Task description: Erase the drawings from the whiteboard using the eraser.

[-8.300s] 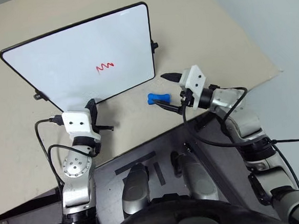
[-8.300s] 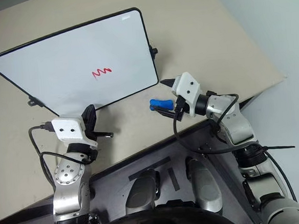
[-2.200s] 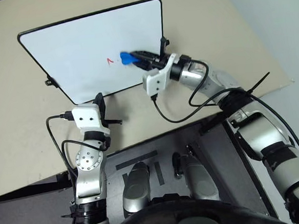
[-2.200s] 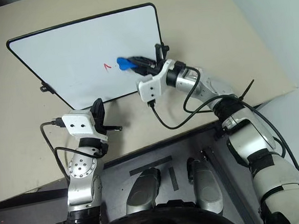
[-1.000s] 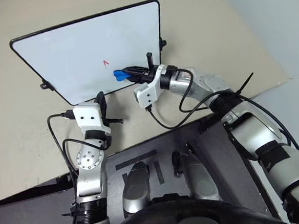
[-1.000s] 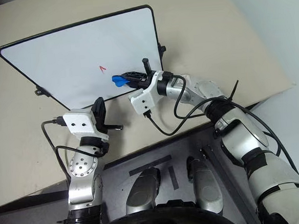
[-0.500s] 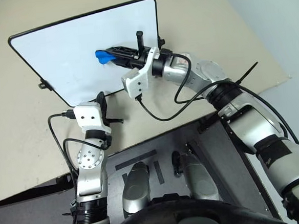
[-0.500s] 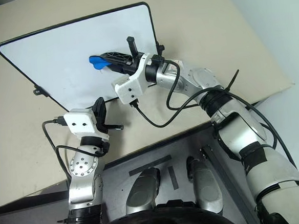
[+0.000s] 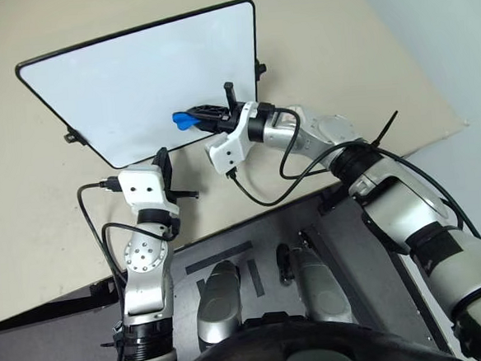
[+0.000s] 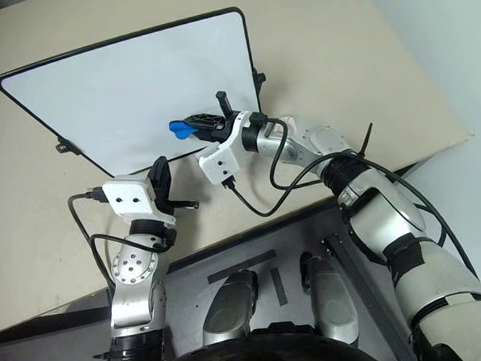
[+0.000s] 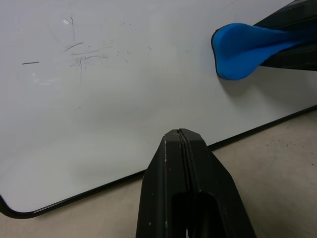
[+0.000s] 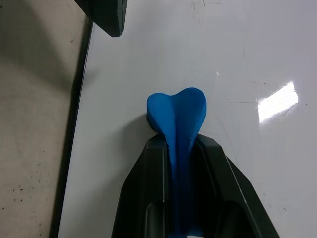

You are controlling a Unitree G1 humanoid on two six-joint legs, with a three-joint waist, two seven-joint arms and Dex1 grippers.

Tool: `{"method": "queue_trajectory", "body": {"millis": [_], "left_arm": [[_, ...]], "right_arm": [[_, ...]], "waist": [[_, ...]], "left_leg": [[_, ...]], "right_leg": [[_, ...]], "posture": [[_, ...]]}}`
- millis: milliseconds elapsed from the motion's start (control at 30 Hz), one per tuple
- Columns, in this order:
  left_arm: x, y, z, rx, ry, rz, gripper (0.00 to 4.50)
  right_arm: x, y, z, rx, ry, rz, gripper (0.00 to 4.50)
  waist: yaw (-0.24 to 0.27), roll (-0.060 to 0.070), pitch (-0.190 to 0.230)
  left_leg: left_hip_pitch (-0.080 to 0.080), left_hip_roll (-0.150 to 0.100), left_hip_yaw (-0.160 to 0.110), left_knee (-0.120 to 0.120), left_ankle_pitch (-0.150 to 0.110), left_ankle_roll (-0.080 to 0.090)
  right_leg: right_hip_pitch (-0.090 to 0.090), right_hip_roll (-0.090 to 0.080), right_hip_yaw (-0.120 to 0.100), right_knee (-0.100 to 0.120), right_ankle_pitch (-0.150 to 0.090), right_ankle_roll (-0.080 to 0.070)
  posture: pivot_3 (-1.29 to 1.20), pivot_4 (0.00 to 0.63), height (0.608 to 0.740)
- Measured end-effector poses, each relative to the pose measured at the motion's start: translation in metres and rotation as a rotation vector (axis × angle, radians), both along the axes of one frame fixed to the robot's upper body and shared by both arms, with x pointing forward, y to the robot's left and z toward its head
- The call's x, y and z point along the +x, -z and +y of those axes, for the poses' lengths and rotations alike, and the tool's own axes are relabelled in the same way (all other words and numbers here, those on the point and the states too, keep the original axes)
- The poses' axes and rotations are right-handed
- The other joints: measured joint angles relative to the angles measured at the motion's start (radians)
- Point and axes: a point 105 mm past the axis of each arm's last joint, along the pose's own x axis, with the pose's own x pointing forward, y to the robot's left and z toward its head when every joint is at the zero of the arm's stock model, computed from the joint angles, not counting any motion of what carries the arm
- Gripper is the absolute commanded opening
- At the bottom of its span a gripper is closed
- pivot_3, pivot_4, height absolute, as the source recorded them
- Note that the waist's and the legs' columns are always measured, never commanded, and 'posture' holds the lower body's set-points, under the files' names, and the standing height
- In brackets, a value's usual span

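Note:
The whiteboard stands tilted on the table, white with a thin black frame. My right gripper is shut on the blue eraser, whose free end presses on the board near its front edge. The drawings are out of view; the white surface around the eraser carries just faint grey scuffs. My left gripper is shut and empty, its fingertips pointing at the board's near frame, a short way left of the eraser.
The beige table extends right of and behind the board. Small black clips stick out from the board's sides. A black cable loops from my right wrist over the table's near edge.
A second ago a small red mark was left on the board. My right gripper swept the eraser up over it, then back down toward the near edge. No red shows now.

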Motion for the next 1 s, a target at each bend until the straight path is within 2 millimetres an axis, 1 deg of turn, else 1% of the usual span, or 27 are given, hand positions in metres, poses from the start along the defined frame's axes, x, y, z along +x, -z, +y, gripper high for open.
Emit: {"method": "queue_trajectory", "body": {"millis": [100,133,167,200,267,300,333,400,467,533,633,667,700,800,900,1000], "left_arm": [[-0.001,0.001,0.001,0.001,-0.003,0.002,0.0],[-0.001,0.001,0.001,0.001,-0.003,0.003,0.0],[-0.002,0.002,0.002,0.002,-0.007,0.006,0.0],[-0.003,0.002,0.004,0.004,-0.011,0.008,0.0],[-0.003,0.002,0.005,0.006,-0.015,0.007,0.0],[-0.004,0.002,0.007,0.009,-0.019,0.009,0.0],[-0.004,0.001,0.007,0.011,-0.019,0.006,0.0],[-0.005,-0.001,0.009,0.018,-0.02,0.003,0.0],[-0.005,-0.001,0.009,0.02,-0.017,0.004,0.0],[-0.005,-0.001,0.009,0.025,-0.013,0.009,0.0],[-0.004,-0.002,0.009,0.039,0.006,0.013,0.0],[-0.004,-0.003,0.009,0.042,0.009,0.012,0.0],[-0.003,-0.006,0.008,0.043,0.013,0.007,0.0],[-0.001,-0.011,0.011,0.054,0.026,0.003,0.0],[0.001,-0.018,0.014,0.066,0.021,-0.014,0.0],[0.0,-0.018,0.015,0.071,0.032,-0.002,0.0]], "right_arm": [[-0.004,0.007,-0.009,-0.001,-0.006,0.078,0.43],[-0.007,0.013,-0.016,0.006,-0.002,0.142,0.43],[-0.012,0.02,-0.025,0.032,0.006,0.245,0.43],[-0.015,0.026,-0.031,0.038,0.014,0.313,0.43],[-0.02,0.037,-0.051,0.046,0.044,0.454,0.43],[-0.022,0.04,-0.06,0.035,0.059,0.504,0.43],[-0.026,0.042,-0.073,0.044,0.08,0.588,0.43],[-0.032,0.043,-0.091,0.061,0.105,0.697,0.43],[-0.037,0.046,-0.106,0.075,0.133,0.791,1.13],[-0.038,0.049,-0.112,0.086,0.156,0.856,1.73],[-0.039,0.045,-0.111,0.116,0.163,0.891,2.85],[-0.039,0.041,-0.108,0.131,0.156,0.891,3.11],[-0.04,0.038,-0.105,0.142,0.148,0.893,3.52],[-0.041,0.033,-0.095,0.176,0.126,0.893,4.48],[-0.037,0.025,-0.097,0.223,0.141,0.862,4.48],[-0.033,0.017,-0.102,0.286,0.164,0.831,4.48]], "waist": [[0.004,0.0,0.0],[0.006,-0.001,0.0],[0.008,-0.001,-0.001],[0.008,-0.001,-0.001],[0.01,-0.001,-0.001],[0.009,-0.001,-0.001],[0.009,-0.002,-0.001],[0.009,-0.002,-0.001],[0.008,-0.002,-0.001],[0.004,-0.002,-0.001],[-0.003,-0.002,0.0],[-0.005,-0.002,0.0],[-0.006,-0.002,0.0],[-0.008,-0.002,0.0],[-0.006,-0.002,0.0],[-0.006,-0.002,0.0]], "left_leg": [[0.0,0.0,0.0,0.0,0.0,0.0],[-0.001,0.0,0.0,0.0,0.0,0.0],[-0.002,0.0,0.001,0.001,0.0,0.0],[-0.002,0.0,0.001,0.001,0.0,0.0],[-0.005,-0.001,0.002,0.003,0.0,0.0],[-0.005,-0.001,0.002,0.003,0.0,0.0],[-0.006,-0.001,0.003,0.004,0.0,0.001],[-0.005,-0.001,0.003,0.005,0.0,0.001],[-0.004,-0.001,0.004,0.005,0.001,0.0],[-0.001,-0.001,0.004,0.005,0.003,0.001],[0.008,0.0,0.005,0.004,0.003,0.001],[0.01,0.0,0.005,0.004,0.004,0.002],[0.011,0.0,0.005,0.004,0.004,0.002],[0.014,0.001,0.004,0.004,0.006,0.002],[0.013,0.0,0.004,0.005,0.006,0.002],[0.013,0.0,0.004,0.004,0.004,0.001]], "right_leg": [[0.001,0.0,0.0,-0.001,0.0,0.0],[0.001,0.0,0.0,-0.002,0.0,0.0],[0.001,0.0,-0.001,-0.002,-0.001,0.001],[0.0,0.0,-0.001,-0.002,-0.001,0.001],[0.0,0.0,-0.001,-0.004,-0.001,0.001],[0.0,0.0,-0.001,-0.004,-0.001,0.001],[0.0,0.0,-0.001,-0.004,-0.001,0.001],[0.001,0.0,-0.001,-0.004,-0.001,0.001],[0.002,0.0,-0.001,-0.003,-0.001,0.001],[0.004,0.001,0.0,-0.002,0.0,0.001],[0.011,0.002,0.0,-0.001,0.0,0.002],[0.013,0.003,0.0,-0.001,-0.004,0.008],[0.014,0.004,0.0,-0.001,-0.006,0.011],[0.016,0.005,0.0,-0.001,-0.006,0.011],[0.017,0.005,0.002,-0.002,-0.006,0.012],[0.016,0.004,0.002,-0.002,-0.007,0.013]], "posture": [[0.0,0.15,0.74],[0.0,0.15,0.74],[0.0,0.15,0.74],[0.0,0.15,0.74],[0.0,0.15,0.74],[0.0,0.15,0.74],[0.0,0.15,0.74],[0.0,0.15,0.74],[0.0,0.15,0.74],[0.0,0.15,0.74],[0.0,0.15,0.74],[0.0,0.15,0.74],[0.0,0.15,0.74],[0.0,0.15,0.74],[0.0,0.15,0.74],[0.0,0.15,0.74]]}}
